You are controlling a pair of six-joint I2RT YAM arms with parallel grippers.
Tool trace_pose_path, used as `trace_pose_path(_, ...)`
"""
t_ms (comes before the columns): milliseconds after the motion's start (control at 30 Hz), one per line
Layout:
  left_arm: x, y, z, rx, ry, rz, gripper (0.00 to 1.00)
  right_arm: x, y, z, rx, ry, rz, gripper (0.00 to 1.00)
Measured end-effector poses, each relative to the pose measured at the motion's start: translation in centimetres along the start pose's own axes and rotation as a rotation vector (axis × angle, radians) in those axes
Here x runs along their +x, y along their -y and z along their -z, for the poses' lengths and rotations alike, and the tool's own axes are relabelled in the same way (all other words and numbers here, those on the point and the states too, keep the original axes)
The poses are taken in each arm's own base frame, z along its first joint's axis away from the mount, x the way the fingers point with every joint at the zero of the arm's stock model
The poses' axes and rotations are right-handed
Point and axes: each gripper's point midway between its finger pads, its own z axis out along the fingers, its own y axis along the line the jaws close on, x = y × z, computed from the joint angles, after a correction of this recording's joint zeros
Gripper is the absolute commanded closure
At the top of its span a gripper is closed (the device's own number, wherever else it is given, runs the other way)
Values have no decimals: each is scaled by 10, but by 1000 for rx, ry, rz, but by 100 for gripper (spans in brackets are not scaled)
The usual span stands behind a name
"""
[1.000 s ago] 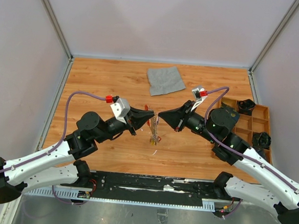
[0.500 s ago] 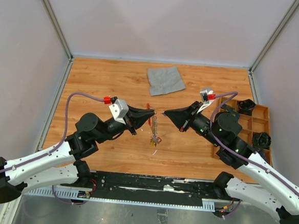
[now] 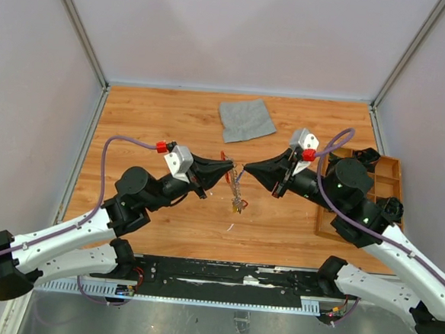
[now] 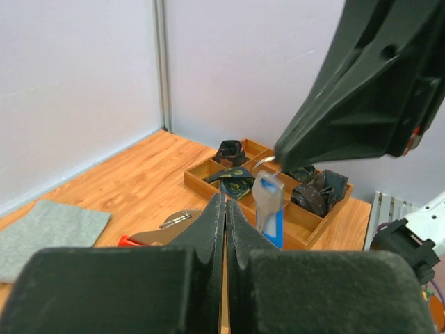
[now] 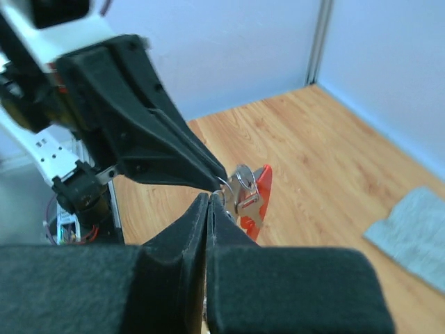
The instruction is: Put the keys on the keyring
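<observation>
Pinching keyring (image 3: 223, 159) in left claw (image 3: 224, 168), clear of bench (image 3: 157, 116) so chain (image 3: 237, 189) hangs free. Pinching blue key (image 4: 268, 209) in right claw (image 3: 248, 169), tip-to-tip, likely for threading.

Robot lab cell, white panel walls (image 3: 240, 31), wooden tabletop (image 3: 165, 117)

Bright even light, seemingly overhead, faint shadows, wrist-view foregrounds blurred

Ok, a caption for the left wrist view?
Left gripper shut on the red keyring; right gripper dangles a blue key by its ring before the compartment tray.
</observation>
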Motion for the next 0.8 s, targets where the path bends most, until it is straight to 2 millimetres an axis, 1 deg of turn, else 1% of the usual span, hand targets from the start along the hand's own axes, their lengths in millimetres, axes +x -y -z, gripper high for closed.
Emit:
trace_pose_path(133, -7, 4, -1, 13, 1, 22, 100, -29, -15, 10, -97, 3, 188, 99)
trace_pose_path(267, -23, 13, -3, 52, 6, 59, 99, -37, -31, 20, -199, -32, 295, 99)
trace_pose_path(367, -37, 23, -3, 97, 17, 92, 99, -39, -45, 27, -289, -65, 334, 99)
trace_pose_path(467, -46, 32, -1, 142, 22, 115, 100, -37, -55, 31, -358, -97, 348, 99)
trace_pose_path(700, -49, 53, 4, 255, 2, 150, 99, -28, -65, 38, -435, -139, 344, 99)
trace_pose_path(800, -49, 59, 6, 293, -2, 156, 99, -29, -68, 40, -452, -133, 343, 100)
